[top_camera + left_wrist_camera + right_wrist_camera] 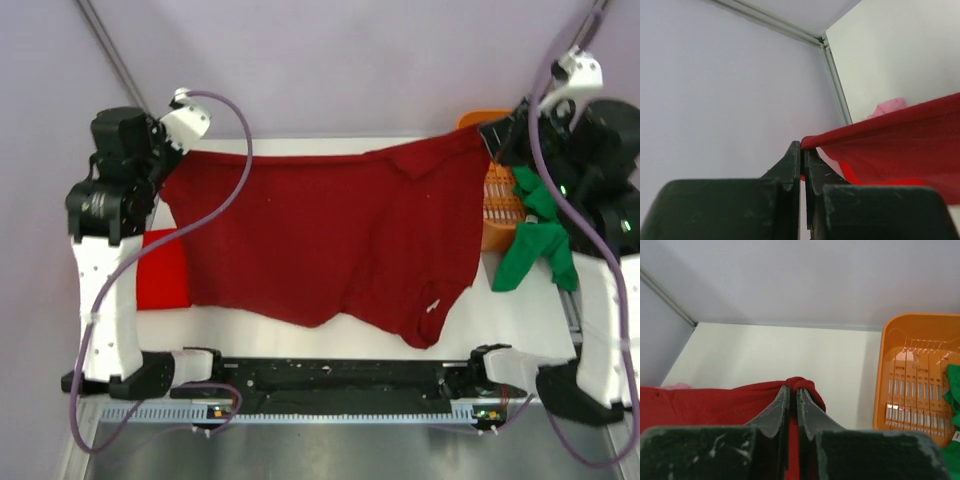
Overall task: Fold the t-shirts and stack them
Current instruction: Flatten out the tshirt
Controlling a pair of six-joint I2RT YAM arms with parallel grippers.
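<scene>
Overhead, a dark maroon t-shirt (330, 240) fills the middle of the top view. Its upper edge is pulled into a nearly straight line between the two arms. The rest falls toward the bottom of the frame in a ragged, uneven hem, with one sleeve drooping at lower right.

The left gripper (802, 150), at upper left in the top view, is clenched on one corner of this shirt. In its wrist view the dark fingers meet on a thin fold of red cloth. The right gripper (792, 390), at upper right, is likewise pinched tight on the opposite corner, with cloth bunched around its fingertips.

A brighter red t-shirt (160, 270) lies flat at the left of the frame, partly covered by the maroon one. At right, an orange slotted plastic basket (910, 390) is largely hidden by the maroon shirt and by a bright green t-shirt (535, 250). The green shirt is crumpled and spills over the basket toward the table.

The cloth looks soft and matte, while the basket is rigid and glossy. Purple cables (235, 190) loop from both arms, the left one across the shirt's edge.

The table (520, 315) is plain white. Pale lilac-grey walls (350, 60) enclose it at the back and sides. A small pale pink shape (887, 107) beyond the shirt is too blurred to identify.
</scene>
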